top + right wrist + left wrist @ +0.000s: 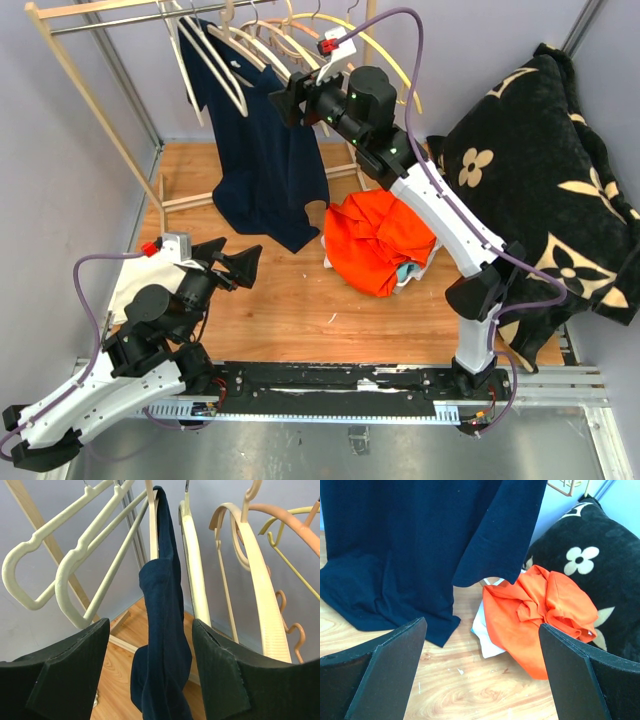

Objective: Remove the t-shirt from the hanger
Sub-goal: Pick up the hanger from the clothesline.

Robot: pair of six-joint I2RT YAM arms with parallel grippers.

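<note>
T-shirt (pixel 262 160): navy, hanging, hem bunched on bench (pixel 300 310).
Right gripper (pixel 150 630): jaws apart, either side of t-shirt's top fold.
Left gripper (pixel 482 630): jaws wide, empty, near t-shirt's hem.

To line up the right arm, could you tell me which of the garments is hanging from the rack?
The navy t-shirt; the orange garment lies crumpled on the wooden table instead.

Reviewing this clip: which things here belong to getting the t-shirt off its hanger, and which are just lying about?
Job: navy t-shirt; its hanger; clothes rack; right gripper, fingers either side of the t-shirt.
Lying about: orange garment; black flowered blanket; empty hangers; white cloth beneath the orange garment.
</note>
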